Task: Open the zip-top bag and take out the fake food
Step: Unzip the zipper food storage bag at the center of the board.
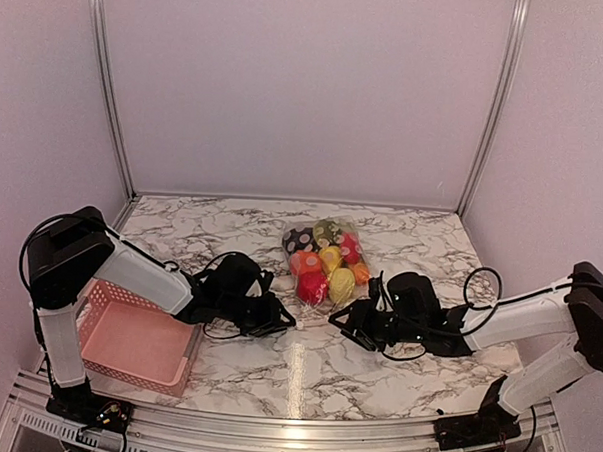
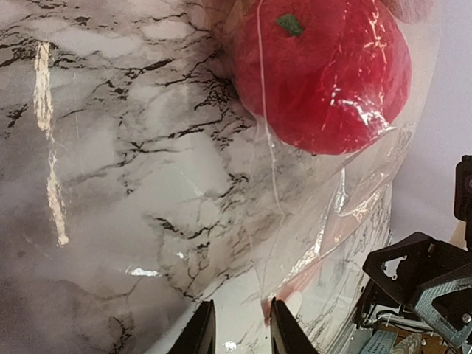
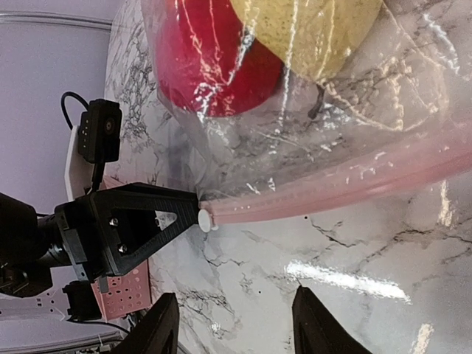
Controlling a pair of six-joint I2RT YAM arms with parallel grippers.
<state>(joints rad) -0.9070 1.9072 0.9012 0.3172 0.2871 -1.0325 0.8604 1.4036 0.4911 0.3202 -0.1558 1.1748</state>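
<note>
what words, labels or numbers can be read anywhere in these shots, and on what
None: no readable text on the zip-top bag, its pink zip strip, the fake food, the pink mesh basket or the marble table.

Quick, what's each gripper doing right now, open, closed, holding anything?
Left gripper: fingers slightly apart at a corner of the zip-top bag; whether it grips cannot be told.
Right gripper: open, holding nothing, near the zip strip.
</note>
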